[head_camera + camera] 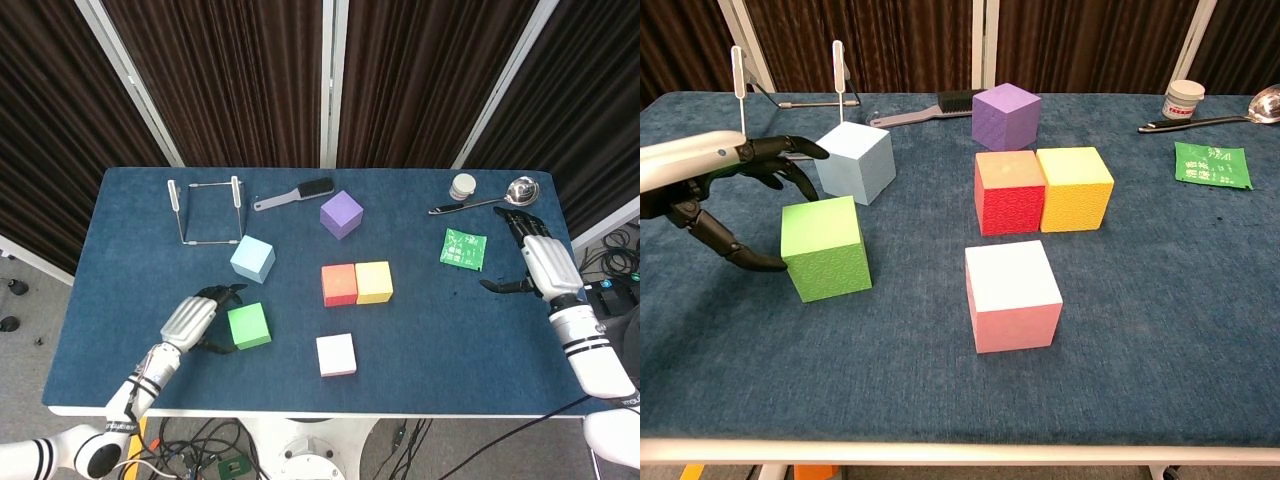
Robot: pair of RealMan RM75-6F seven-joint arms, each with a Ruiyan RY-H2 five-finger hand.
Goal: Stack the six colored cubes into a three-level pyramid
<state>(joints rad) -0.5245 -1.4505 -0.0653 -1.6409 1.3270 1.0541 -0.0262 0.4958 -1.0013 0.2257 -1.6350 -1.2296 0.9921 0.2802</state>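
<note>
A green cube [248, 326] [825, 247] stands flat on the blue table, left of centre. My left hand [192, 322] [715, 180] is just left of it, fingers spread and holding nothing. A red cube [339, 285] [1008, 192] and a yellow cube [374, 282] [1074, 188] sit side by side and touching in the middle. A pink cube [336, 355] [1012, 295] lies in front of them, a light blue cube [252, 259] [853, 162] behind the green one, and a purple cube [341, 214] [1006, 116] further back. My right hand [540, 259] is held open above the table's right edge.
A wire rack [205, 211] stands at the back left, with a black brush [296, 194] beside it. A white jar [462, 186], a metal ladle [490, 198] and a green packet [465, 248] lie at the back right.
</note>
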